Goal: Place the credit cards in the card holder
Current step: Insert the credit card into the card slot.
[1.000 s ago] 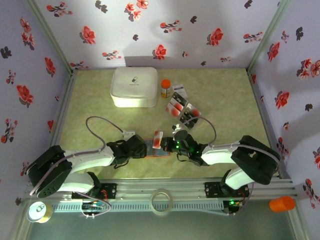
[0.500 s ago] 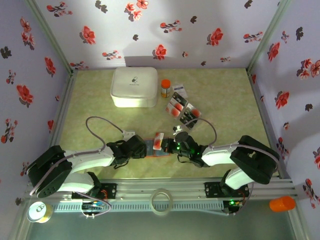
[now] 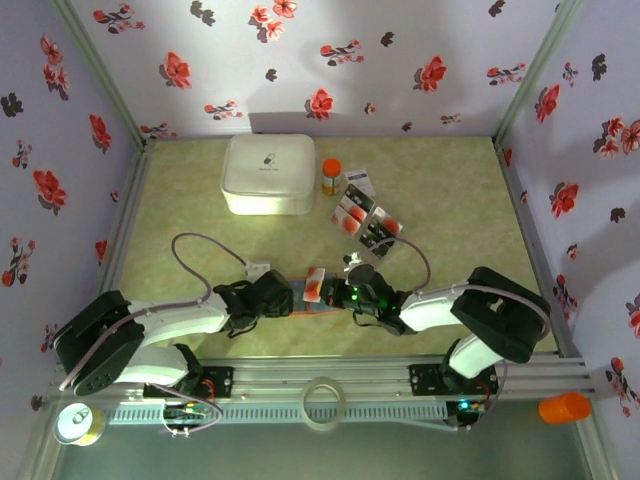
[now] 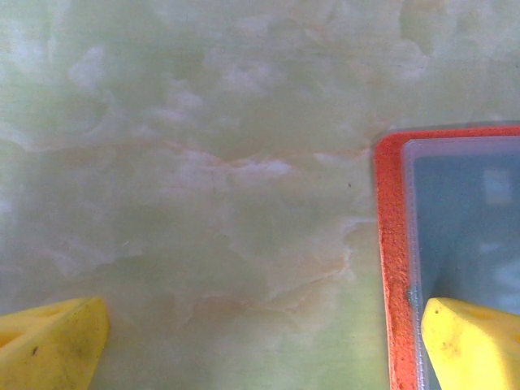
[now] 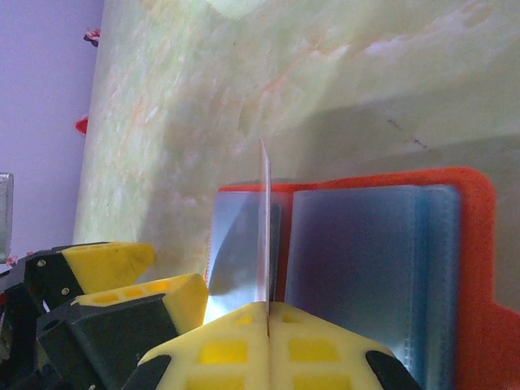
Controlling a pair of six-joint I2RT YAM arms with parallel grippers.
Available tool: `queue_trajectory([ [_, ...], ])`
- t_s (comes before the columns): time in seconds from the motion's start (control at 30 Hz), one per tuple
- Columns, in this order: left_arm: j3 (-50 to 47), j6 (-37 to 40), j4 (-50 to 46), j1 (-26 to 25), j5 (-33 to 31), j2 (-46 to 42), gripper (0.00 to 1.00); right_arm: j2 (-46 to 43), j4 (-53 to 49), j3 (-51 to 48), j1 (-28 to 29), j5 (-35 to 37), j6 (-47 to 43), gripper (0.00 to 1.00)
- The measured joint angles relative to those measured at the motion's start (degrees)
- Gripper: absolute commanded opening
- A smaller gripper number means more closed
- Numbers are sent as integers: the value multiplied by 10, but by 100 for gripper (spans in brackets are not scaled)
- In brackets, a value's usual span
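the card holder [image 3: 312, 297] lies open and flat near the front of the bench [image 3: 450, 190], between the two arms. its orange-red rim frames light blue pockets. the left edge of it has bare bench beside it, and more open bench runs back toward the white box [image 3: 268, 173] and the orange-capped bottle [image 3: 331, 177]. the loose cards [image 3: 365, 215] lie in a row well apart from the holder, behind it and to the right.

against a second ago, the holder has not shifted. the right arm has drawn its elbow in and edged a little left, and the left arm is where it was.

the right jaws are pressed together on one card [image 5: 265, 236], pinching its near end. it stands on edge over the holder's left page, just beside the fold. we cannot tell whether its far end is inside a pocket. the left jaws are spread wide and hold nothing. one yellow finger [image 4: 471, 341] rests over the holder's left edge, the other over bare bench.
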Motion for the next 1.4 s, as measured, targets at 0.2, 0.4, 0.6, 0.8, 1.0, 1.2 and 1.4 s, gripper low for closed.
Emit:
queue_trajectory([
  [0.2,-1,0,2,0,-1,0,100,1,2,0,2,-2,4,0],
  [0.4,-2,0,3,-1,-2,0,100,1,8,-10,4,-2,5,0],
  [0.6,-2,0,4,-1,-2,0,100,1,11,-19,6,-4,6,0],
  [0.8,-2,0,4,-1,-2,0,100,1,12,-19,11,-11,6,0],
  [1.0,-2,0,4,-1,-2,0,100,5,17,-20,14,-15,12,0],
  [1.2,-2,0,4,-1,-2,0,100,5,26,-33,16,-15,21,0],
  [1.4,-3,0,4,-1,-2,0,100,5,27,-35,16,-17,21,0],
])
